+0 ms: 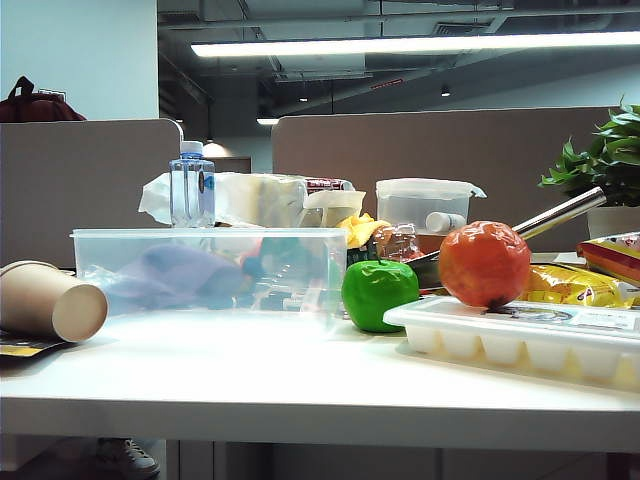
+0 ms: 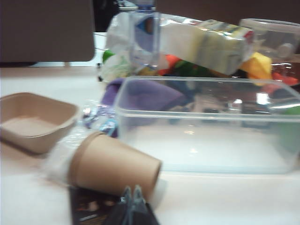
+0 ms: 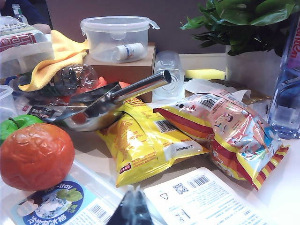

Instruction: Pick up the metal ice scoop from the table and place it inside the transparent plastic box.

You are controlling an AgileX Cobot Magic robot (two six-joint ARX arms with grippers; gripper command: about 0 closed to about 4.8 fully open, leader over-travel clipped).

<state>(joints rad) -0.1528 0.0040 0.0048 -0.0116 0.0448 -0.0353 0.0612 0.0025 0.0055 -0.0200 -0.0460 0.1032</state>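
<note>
The metal ice scoop [image 3: 101, 101] is lying among the snack bags behind the orange fruit [image 3: 36, 155], its long axis tilted: handle rising away from the transparent plastic box [image 1: 205, 268], bowl pointing down toward it. The left gripper [image 2: 131, 193] and right gripper [image 3: 136, 193] are both closed and empty.

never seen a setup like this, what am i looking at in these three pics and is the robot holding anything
It is a two-armed robot at a table. One picture is from a camera off the arms; the other two sit on the wrists. The left gripper hangs shut in front of a tipped paper cup, near the transparent plastic box, which looks empty. The right gripper is shut in front of snack bags, facing the metal ice scoop, which lies on the clutter behind an orange fruit. Neither gripper holds anything.
</note>
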